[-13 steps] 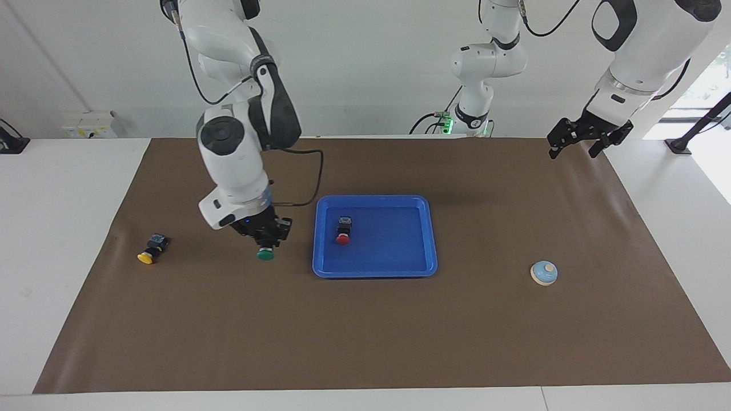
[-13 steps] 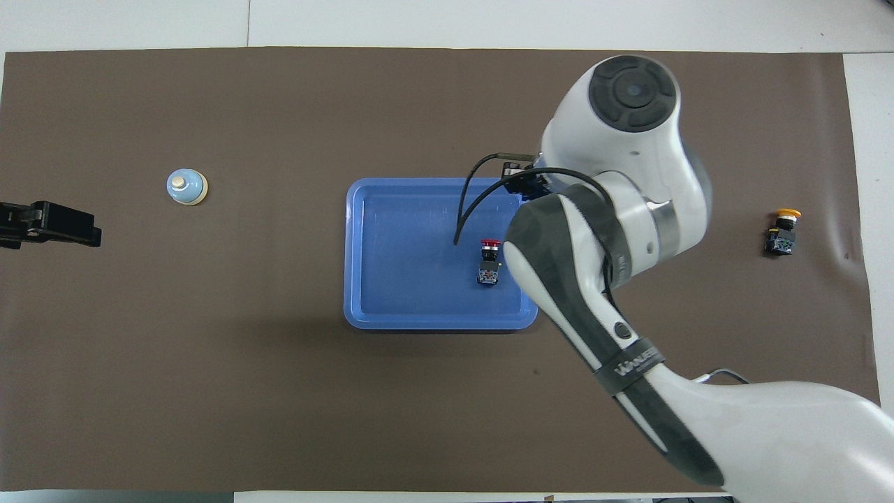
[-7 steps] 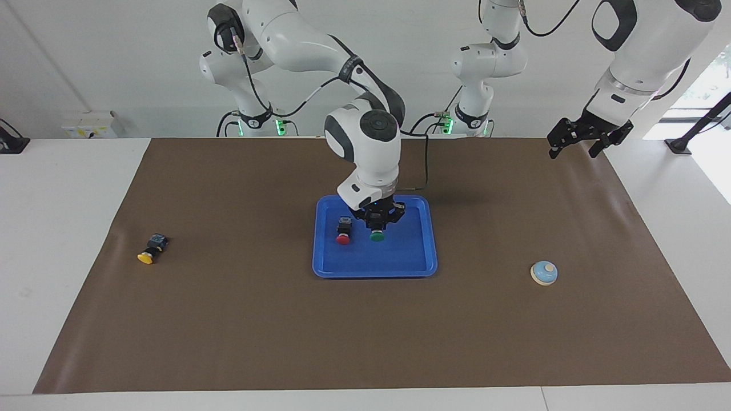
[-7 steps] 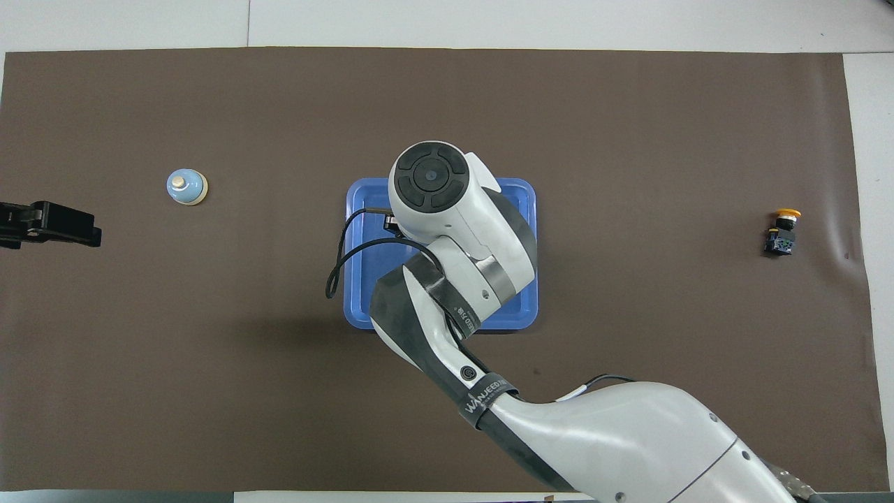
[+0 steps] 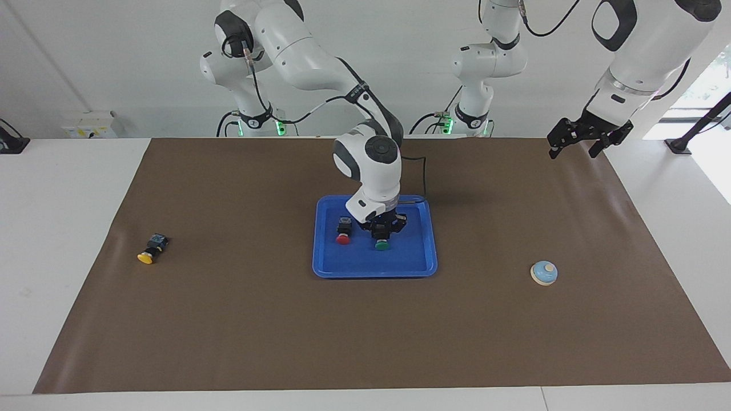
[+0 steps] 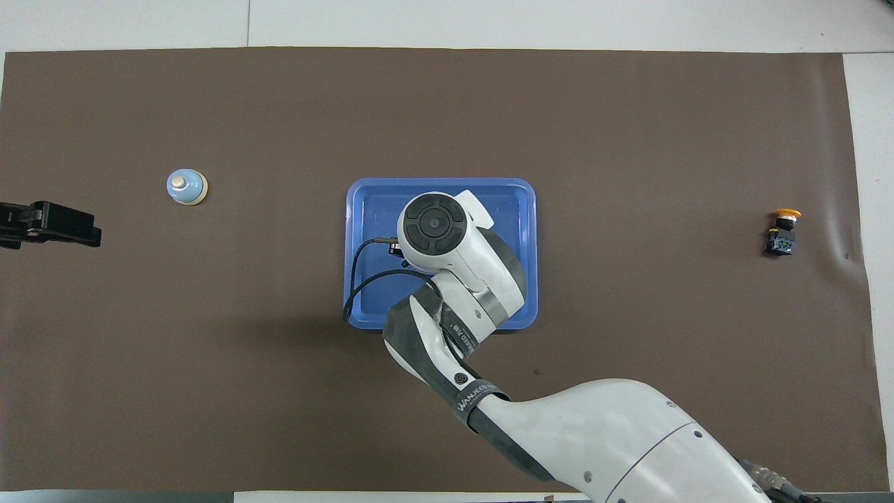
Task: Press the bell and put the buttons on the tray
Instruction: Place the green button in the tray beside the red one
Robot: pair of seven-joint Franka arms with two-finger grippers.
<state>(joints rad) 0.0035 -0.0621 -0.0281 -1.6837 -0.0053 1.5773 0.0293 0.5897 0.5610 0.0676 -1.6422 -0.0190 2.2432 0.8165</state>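
— How many push-button switches do you count?

— I see three, each a black body with a round cap: one red-capped button (image 5: 342, 233), one green-capped button (image 5: 381, 244), one yellow-capped button (image 5: 151, 249).

— Trays?

— One flat rectangular bright-blue plastic tray (image 5: 411, 268). I count two of the buttons over it and one out on the mat.

— Bells?

— A single small light-blue dome bell with a cream rim and knob (image 5: 543, 273).

— Anything else?

— One brown rectangular mat (image 5: 365, 342) across the table, and I have two white arms, each with one black two-finger gripper: the right gripper (image 5: 382, 231) and the left gripper (image 5: 574, 142)
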